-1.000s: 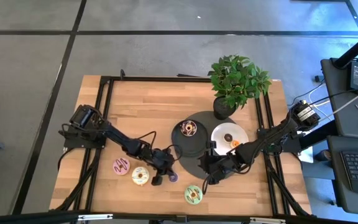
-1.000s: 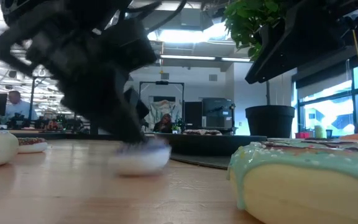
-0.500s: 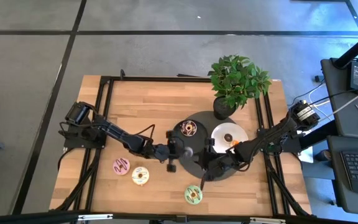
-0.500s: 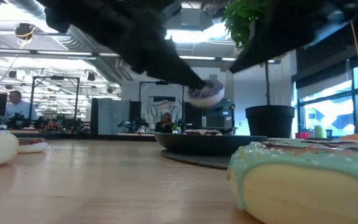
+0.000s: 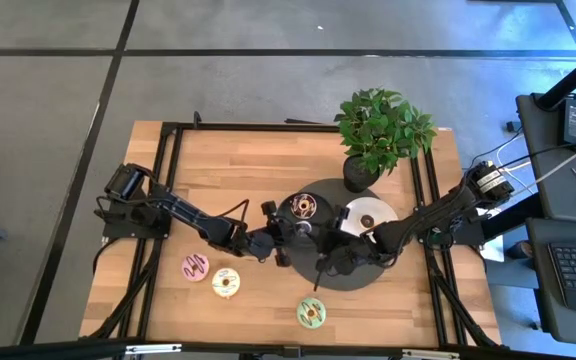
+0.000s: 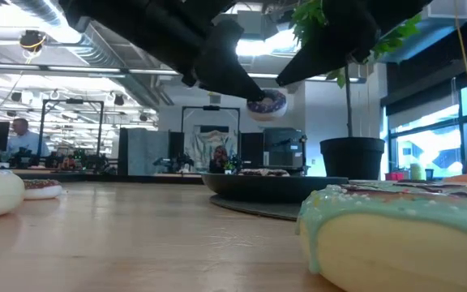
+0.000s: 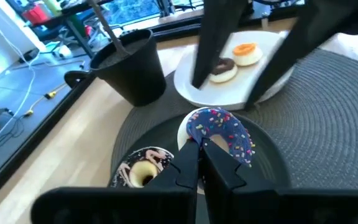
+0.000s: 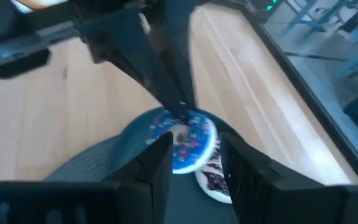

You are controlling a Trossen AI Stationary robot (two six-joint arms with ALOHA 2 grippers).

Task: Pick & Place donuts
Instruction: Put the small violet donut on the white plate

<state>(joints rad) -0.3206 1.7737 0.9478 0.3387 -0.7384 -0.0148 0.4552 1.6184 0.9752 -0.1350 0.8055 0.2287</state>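
Note:
A purple donut with sprinkles [image 7: 224, 127] hangs in the air over the black plate [image 5: 313, 232], held by my left gripper [image 7: 201, 152], which reaches in from the table's left [image 5: 284, 239]. A brown-and-cream donut [image 7: 143, 169] lies on that plate. My right gripper [image 8: 194, 163] is open just right of the purple donut [image 8: 182, 140]. Its fingers stand apart just short of the donut without touching it. Brown [image 7: 222, 68] and orange [image 7: 246, 52] donuts lie on the white plate [image 7: 194, 87]. Pink [image 5: 195, 267], cream [image 5: 226, 283] and green [image 5: 311, 313] donuts lie flat on the wood. My left gripper pinches the purple donut by the rim of its ring nearest the fingers [image 7: 196, 134], between the two fingertips. The fingers come level from the table's left. The donut is lifted clear above the black plate [image 6: 267, 104] and sits tilted in the hold.
A potted plant [image 5: 380, 130] stands at the far edge of the round dark mat [image 5: 353, 275]. The green donut fills the foreground of the low view [image 6: 404, 235]. Black frame rails [image 5: 163, 200] run along the table's left and right sides. People sit in the room behind.
My left gripper, shut on the purple donut, lifted it off the wood near the cream donut. It carried the donut right and toward the far edge, over the black plate. My right gripper moved left and slightly toward the far edge, closing in on the donut.

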